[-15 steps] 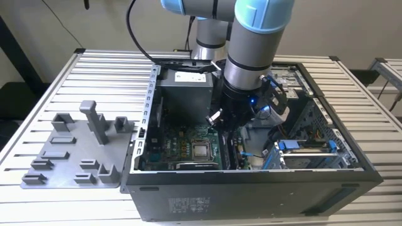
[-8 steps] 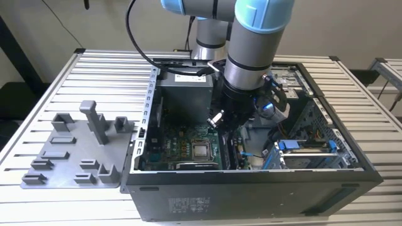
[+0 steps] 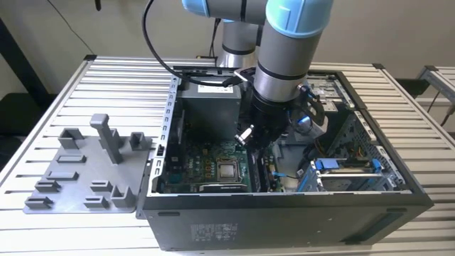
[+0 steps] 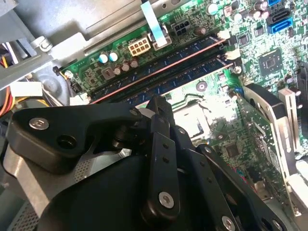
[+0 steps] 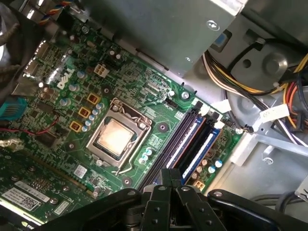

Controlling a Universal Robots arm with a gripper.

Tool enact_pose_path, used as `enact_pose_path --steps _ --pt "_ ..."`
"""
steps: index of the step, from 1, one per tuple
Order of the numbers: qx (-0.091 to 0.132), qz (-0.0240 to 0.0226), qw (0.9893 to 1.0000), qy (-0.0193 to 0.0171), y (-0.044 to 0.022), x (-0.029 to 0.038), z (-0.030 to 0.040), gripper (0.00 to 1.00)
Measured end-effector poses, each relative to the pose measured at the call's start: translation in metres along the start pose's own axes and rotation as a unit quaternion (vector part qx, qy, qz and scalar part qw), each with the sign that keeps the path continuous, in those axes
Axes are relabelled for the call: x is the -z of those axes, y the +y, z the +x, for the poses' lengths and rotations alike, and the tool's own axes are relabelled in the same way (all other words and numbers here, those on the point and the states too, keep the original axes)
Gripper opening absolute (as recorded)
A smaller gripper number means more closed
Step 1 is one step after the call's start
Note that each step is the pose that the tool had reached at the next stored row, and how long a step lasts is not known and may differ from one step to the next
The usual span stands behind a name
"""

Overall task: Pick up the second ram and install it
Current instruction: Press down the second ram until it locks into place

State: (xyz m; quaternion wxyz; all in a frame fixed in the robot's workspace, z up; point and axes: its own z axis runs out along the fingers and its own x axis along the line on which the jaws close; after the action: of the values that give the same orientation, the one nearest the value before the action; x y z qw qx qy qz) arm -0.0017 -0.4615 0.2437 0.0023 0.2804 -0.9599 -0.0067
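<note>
My gripper [image 3: 250, 140] is low inside the open computer case [image 3: 284, 213], in the middle of the exterior view. It is shut and holding nothing. In the first wrist view its black links [image 5: 168, 207] hang just above the RAM slots [image 5: 185, 144] at center right. The processor socket [image 5: 115, 137] lies beside them, center left. A grey parts holder [image 3: 85, 170] rests on the slatted surface [image 3: 106, 80] at left.

The scene stood on a table [image 3: 78, 96] with a top of pale metal slats, seen in the exterior view. Behind it was a plain beige wall [image 3: 85, 26]. At the exterior view's right, a second slatted surface [image 3: 442, 80] was just beside the table. The light was soft and even.
</note>
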Motion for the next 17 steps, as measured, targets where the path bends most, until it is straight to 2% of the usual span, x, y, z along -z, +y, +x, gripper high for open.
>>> enact_pose_path --steps 5,9,13,17 --pt "0.031 0.0 0.9995 0.0005 0.0 0.0 0.0 0.11" --pt "0.057 0.0 0.9984 0.0008 0.0 0.0 0.0 0.11" --pt "0.082 0.0001 0.9966 0.0012 0.0 0.0 0.0 0.11" --pt "0.107 0.0001 0.9943 0.0016 0.0 0.0 0.0 0.11"
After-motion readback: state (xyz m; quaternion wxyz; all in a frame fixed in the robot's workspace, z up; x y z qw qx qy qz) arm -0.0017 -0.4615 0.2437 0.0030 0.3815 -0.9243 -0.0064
